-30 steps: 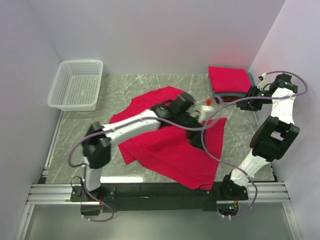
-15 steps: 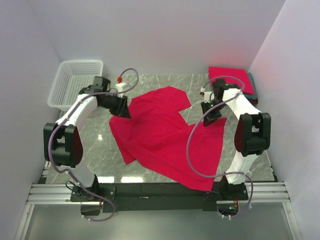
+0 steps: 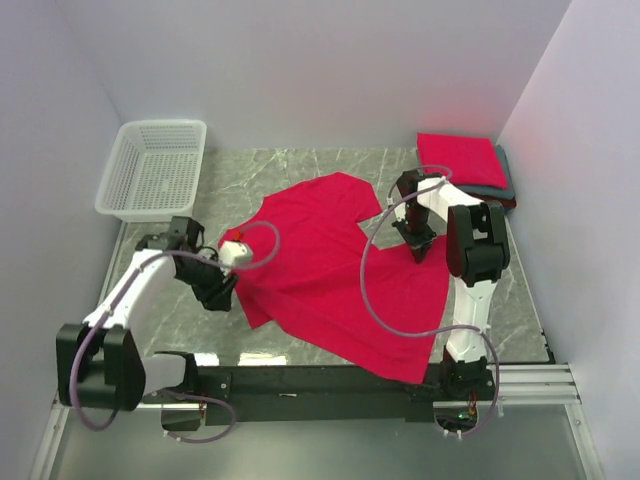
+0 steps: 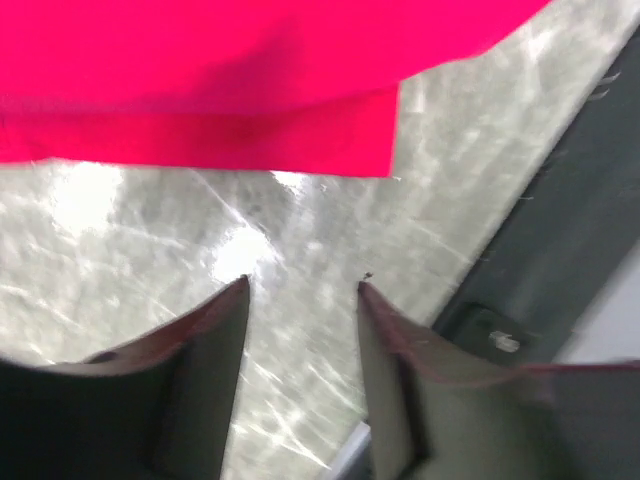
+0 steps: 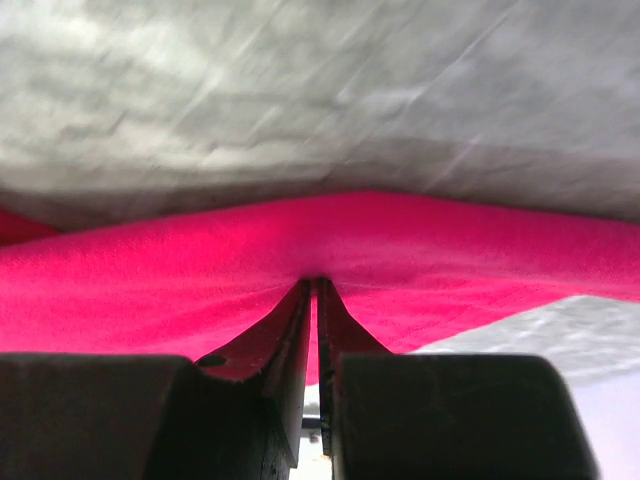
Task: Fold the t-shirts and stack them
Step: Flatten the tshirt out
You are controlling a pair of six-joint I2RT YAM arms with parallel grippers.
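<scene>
Shirt: the red t-shirt [image 3: 330, 270] lies spread and rumpled on the table [image 3: 300, 165] in the middle of the top view. Its long axis slants from upper centre down to lower right.
Folded pile: the stack of folded t-shirts [image 3: 462, 160] sits in the upper right corner, near my right arm and well apart from my left.
Right fingers [image 3: 416, 245]: clenched on the shirt's right edge. In the right wrist view the cloth puckers right at the tips.
Left fingers [image 3: 218, 295]: released, with nothing between them, low over bare table at the shirt's lower left edge.
Relation that matters: the cloth lies just ahead of my left tips, along the top of the left wrist frame. A squared hem corner [image 4: 385, 160] sits a little right of the gap (from above I cannot tell whether I touch it or am only just beside it).
Nearer arm: my left arm is nearer this edge; my right holds the far side.
Next move, as I judge it: slide the left fingers forward and slightly right onto that corner, then close.
Risk: pinching only the top layer, or scraping the table.
</scene>
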